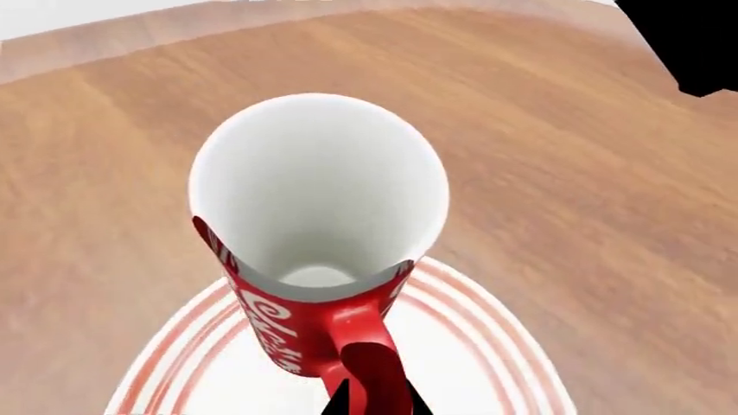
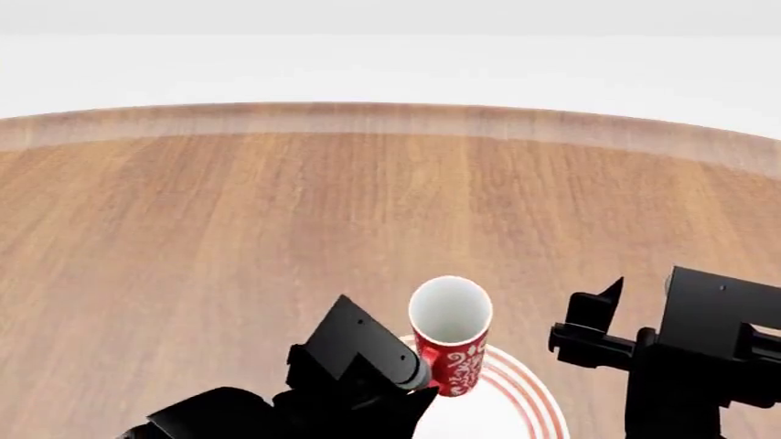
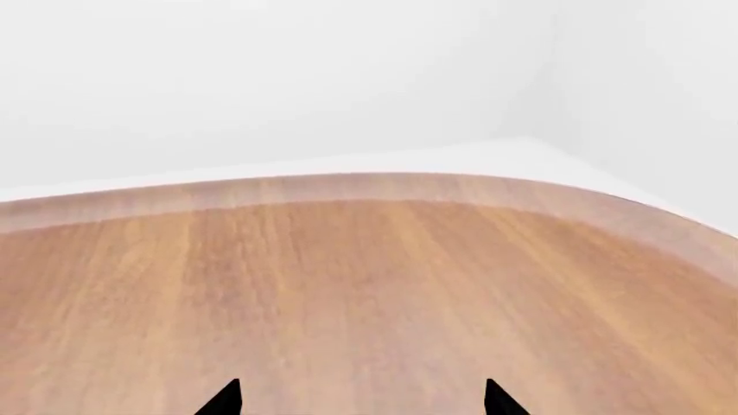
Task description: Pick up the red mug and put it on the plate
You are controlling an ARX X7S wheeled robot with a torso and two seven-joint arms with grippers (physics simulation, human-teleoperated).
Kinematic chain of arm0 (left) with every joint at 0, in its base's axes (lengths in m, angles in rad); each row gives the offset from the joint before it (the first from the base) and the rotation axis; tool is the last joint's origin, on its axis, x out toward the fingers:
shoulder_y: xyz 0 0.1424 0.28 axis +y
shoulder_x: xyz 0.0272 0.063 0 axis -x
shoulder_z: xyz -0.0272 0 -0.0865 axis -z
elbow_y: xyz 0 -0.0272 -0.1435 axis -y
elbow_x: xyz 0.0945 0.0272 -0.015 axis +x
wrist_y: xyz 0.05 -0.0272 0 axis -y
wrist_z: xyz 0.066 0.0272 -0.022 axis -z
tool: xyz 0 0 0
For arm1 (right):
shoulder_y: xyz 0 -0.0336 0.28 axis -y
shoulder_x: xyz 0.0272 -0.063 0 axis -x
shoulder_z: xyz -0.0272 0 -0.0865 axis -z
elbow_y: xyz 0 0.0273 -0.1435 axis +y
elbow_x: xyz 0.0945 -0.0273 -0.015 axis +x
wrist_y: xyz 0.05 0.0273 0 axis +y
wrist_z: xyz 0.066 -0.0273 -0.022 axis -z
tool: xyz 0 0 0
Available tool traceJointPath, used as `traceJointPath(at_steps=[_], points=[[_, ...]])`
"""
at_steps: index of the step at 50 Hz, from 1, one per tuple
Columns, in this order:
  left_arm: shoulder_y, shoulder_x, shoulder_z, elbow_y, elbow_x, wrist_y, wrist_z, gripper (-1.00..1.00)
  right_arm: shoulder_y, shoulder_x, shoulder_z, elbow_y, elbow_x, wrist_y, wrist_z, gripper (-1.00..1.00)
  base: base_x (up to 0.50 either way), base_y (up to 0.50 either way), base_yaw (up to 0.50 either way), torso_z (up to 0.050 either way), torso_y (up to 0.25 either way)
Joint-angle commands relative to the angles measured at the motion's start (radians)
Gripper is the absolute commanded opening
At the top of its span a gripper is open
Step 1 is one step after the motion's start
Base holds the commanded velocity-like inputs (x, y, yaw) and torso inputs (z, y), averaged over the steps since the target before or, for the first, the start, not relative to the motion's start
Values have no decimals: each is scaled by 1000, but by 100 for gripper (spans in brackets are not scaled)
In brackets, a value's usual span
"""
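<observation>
Holding the mug [image 2: 449, 334] by its handle, the left gripper [image 2: 409, 380] has it over the plate [image 2: 525, 395], so the pick-up looks done and the carry nearly so. In the head view the mug stands upright, its white mouth open upward, with its base over the plate's middle, a little toward the back. The left wrist view shows the same: the mug [image 1: 317, 251] with its red handle running back toward the camera, and the plate's red rings [image 1: 485, 337] spread beneath and to both sides of it. I cannot tell from either view whether the base already touches the plate or hangs just above it.

The left claw's fingertips are mostly hidden behind the handle; only dark tips show at the frame edge of the wrist view, so I judge it pinching the handle rather than see the contact outright.

The right gripper [image 2: 586, 338] sits at about 3 o'clock of the mug, apart from it and holding nothing. Its wrist view shows two dark fingertips [image 3: 225, 399] set well apart over bare wooden table [image 3: 369, 285], so it is spread.

What seems left: settle the mug fully onto the plate, preferably nearer the middle than the rim, then let go and draw the left arm back without tipping it.
</observation>
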Motion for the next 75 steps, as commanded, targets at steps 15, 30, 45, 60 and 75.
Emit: traceJointPath(at_steps=[15,30,45,60,75], points=[[-223,13,734,-271,-662,252,-79,-100,1,5,0,22,11,-16,-2,100,0,0,0,0,0],[-220,13,735,-264,-632,185,-4,-100,-2,4,0,53,14,-43,-5,100,0,0,0,0,0],[-208,13,731,-286,-637,156,23,-100,-11,3,-3,67,18,-63,-6,100,0,0,0,0,1],[-203,13,730,-297,-626,134,11,-100,-13,7,-3,74,22,-70,-4,100,0,0,0,0,0],[-204,13,727,-308,-651,93,-24,100,-12,8,-7,79,25,-75,0,100,0,0,0,0,0]])
